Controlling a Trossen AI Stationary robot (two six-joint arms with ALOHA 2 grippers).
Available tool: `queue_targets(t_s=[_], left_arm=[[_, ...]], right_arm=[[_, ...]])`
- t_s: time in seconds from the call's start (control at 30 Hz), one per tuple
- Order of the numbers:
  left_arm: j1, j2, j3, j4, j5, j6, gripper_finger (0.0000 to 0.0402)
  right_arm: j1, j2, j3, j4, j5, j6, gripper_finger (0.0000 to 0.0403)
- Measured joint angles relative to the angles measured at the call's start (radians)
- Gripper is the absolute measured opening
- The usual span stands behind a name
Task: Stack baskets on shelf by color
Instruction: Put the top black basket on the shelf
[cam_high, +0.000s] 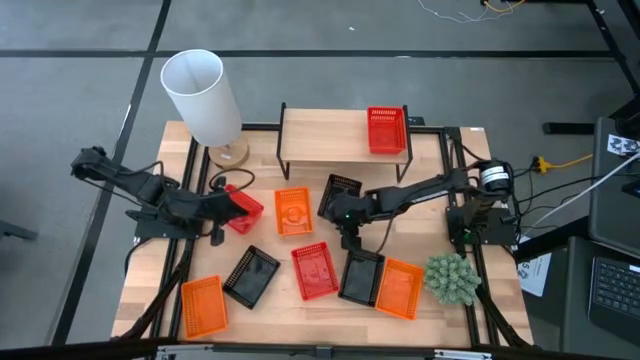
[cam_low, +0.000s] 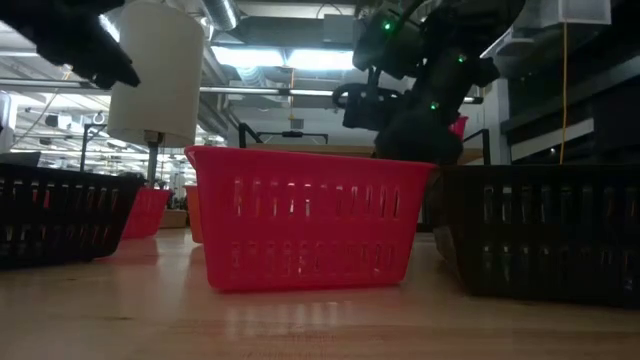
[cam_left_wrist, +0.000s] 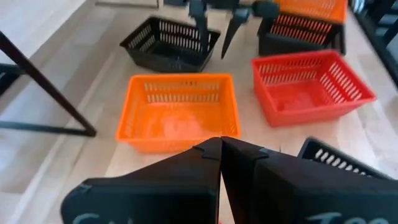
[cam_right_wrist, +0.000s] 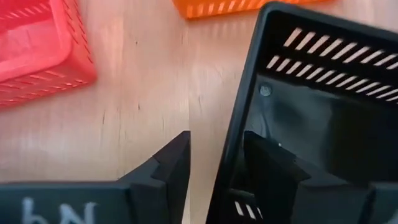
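Note:
The shelf (cam_high: 330, 140) stands at the table's far side with one red basket (cam_high: 386, 130) on its top. My left gripper (cam_high: 222, 208) (cam_left_wrist: 221, 146) is shut above a second red basket (cam_high: 243, 210), left of an orange basket (cam_high: 292, 212). My right gripper (cam_high: 346, 222) (cam_right_wrist: 214, 162) is open over a black basket (cam_high: 340, 195) (cam_right_wrist: 323, 112). One finger stands inside that basket's near-side wall (cam_right_wrist: 235, 143) and one outside; whether either touches it does not show. More baskets rest flat near the front: red (cam_high: 315, 270), two black (cam_high: 250, 275) (cam_high: 360, 275) and two orange (cam_high: 203, 305) (cam_high: 400, 288). My left gripper holds nothing above the red basket, coming level from the table's left. Its own fingers (cam_left_wrist: 205, 155) have nothing between them in the left wrist view. The basket rests flat on the table.
A lamp with a white shade (cam_high: 205, 95) stands left of the shelf, close behind my left arm. A small green plant (cam_high: 450, 278) sits near the table's right edge. The shelf top left of its red basket is bare wood.

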Motion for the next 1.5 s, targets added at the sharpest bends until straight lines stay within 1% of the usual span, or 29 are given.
queue_targets(t_s=[0.07, 0.2, 0.3, 0.4, 0.5, 0.67, 0.73, 0.83, 0.9, 0.97, 1.03, 1.1, 1.23, 1.4, 1.5], left_arm=[[0.0, -0.041, -0.059, 0.08, -0.001, 0.027, 0.0], [0.0, -0.096, -0.154, 0.198, -0.001, 0.075, 0.0], [0.0, -0.118, -0.195, 0.225, -0.002, 0.075, 0.0], [0.0, -0.121, -0.223, 0.24, -0.001, 0.07, 0.0], [0.0, -0.121, -0.239, 0.241, 0.0, 0.069, 0.0], [0.0, -0.121, -0.246, 0.24, 0.0, 0.069, 0.0], [0.0, -0.121, -0.246, 0.24, 0.0, 0.068, 0.0], [0.0, -0.121, -0.246, 0.24, 0.004, 0.067, 0.0], [0.0, -0.121, -0.246, 0.239, 0.005, 0.063, 0.0], [0.0, -0.121, -0.246, 0.239, 0.005, 0.049, 0.0], [0.0, -0.121, -0.246, 0.239, 0.005, 0.04, 0.0], [0.0, -0.121, -0.246, 0.238, 0.007, 0.028, 0.0], [0.0, -0.121, -0.246, 0.234, 0.008, 0.016, 0.0], [0.0, -0.121, -0.246, 0.234, 0.007, 0.016, 0.0], [0.0, -0.121, -0.246, 0.232, 0.007, 0.019, 0.0]], right_arm=[[0.0, 0.004, 0.0, -0.004, 0.0, 0.022, 0.0116], [0.001, 0.004, 0.0, -0.006, 0.003, 0.045, 0.0022], [0.007, -0.004, 0.013, -0.031, 0.006, 0.05, 0.0008], [0.02, -0.019, 0.069, -0.134, 0.002, 0.05, 0.0004], [0.041, -0.036, 0.169, -0.269, -0.013, 0.037, 0.0002], [0.077, -0.059, 0.373, -0.449, -0.009, -0.081, 0.0002], [0.085, -0.061, 0.454, -0.516, 0.023, -0.14, 0.0002], [0.081, -0.065, 0.565, -0.602, 0.112, -0.24, 0.0001], [0.063, -0.065, 0.624, -0.649, 0.177, -0.327, 0.0001], [0.029, -0.065, 0.666, -0.677, 0.196, -0.431, 0.0001], [-0.014, -0.069, 0.69, -0.689, 0.163, -0.504, 0.0001], [-0.061, -0.079, 0.697, -0.692, 0.121, -0.53, 0.0001], [-0.16, -0.107, 0.692, -0.735, 0.075, -0.55, 0.0], [-0.293, -0.133, 0.692, -0.699, 0.017, -0.554, 0.0], [-0.378, -0.127, 0.689, -0.697, -0.068, -0.541, 0.0]])
